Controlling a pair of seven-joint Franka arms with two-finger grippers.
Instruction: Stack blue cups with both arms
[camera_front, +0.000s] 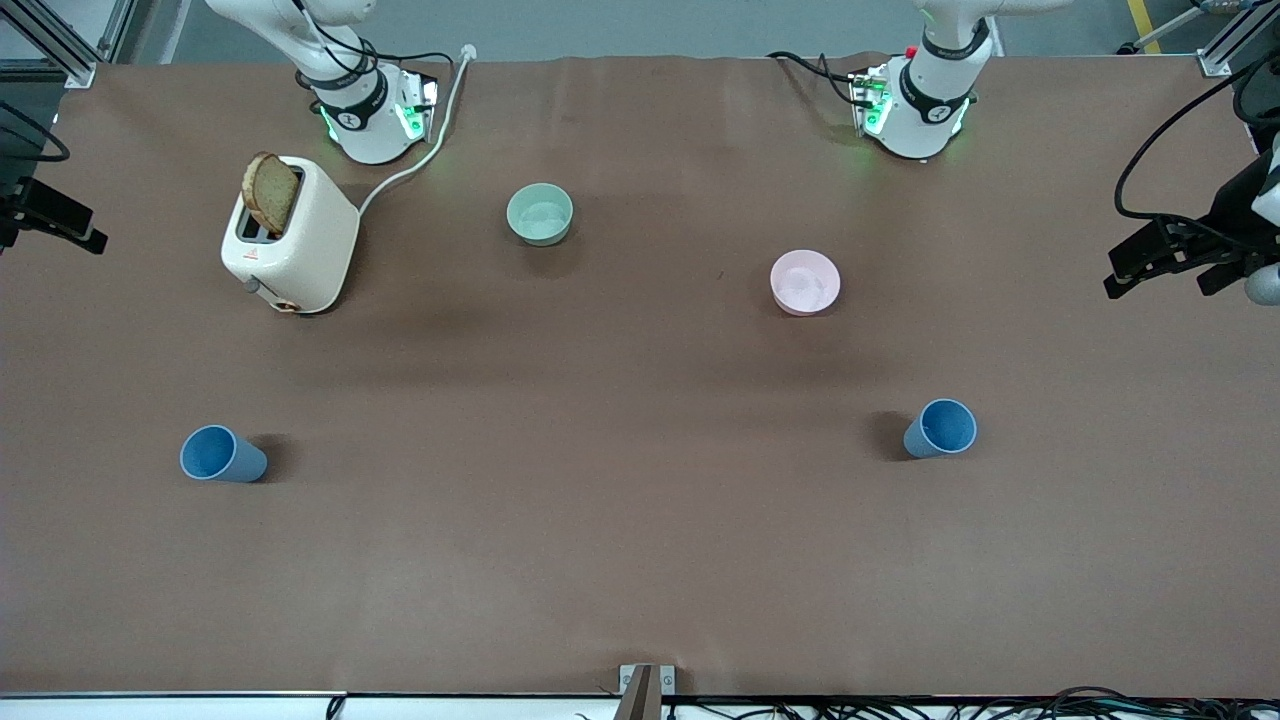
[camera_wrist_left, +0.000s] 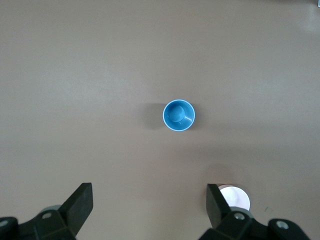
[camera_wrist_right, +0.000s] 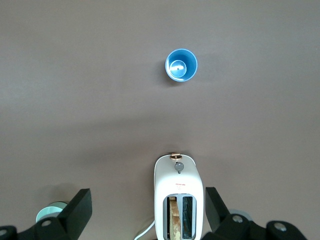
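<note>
Two blue cups stand upright and far apart on the brown table. One cup (camera_front: 222, 455) is toward the right arm's end and also shows in the right wrist view (camera_wrist_right: 181, 65). The other cup (camera_front: 941, 429) is toward the left arm's end and also shows in the left wrist view (camera_wrist_left: 179, 115). My left gripper (camera_front: 1125, 268) (camera_wrist_left: 149, 192) is open and empty, high above the left arm's end of the table. My right gripper (camera_front: 70, 222) (camera_wrist_right: 147, 195) is open and empty, high above the right arm's end, over the toaster.
A white toaster (camera_front: 290, 240) (camera_wrist_right: 178, 200) with a bread slice (camera_front: 270, 192) stands near the right arm's base, its cord running toward the base. A mint-green bowl (camera_front: 540, 213) (camera_wrist_right: 50, 214) and a pink bowl (camera_front: 805, 282) (camera_wrist_left: 236, 197) sit farther from the front camera than the cups.
</note>
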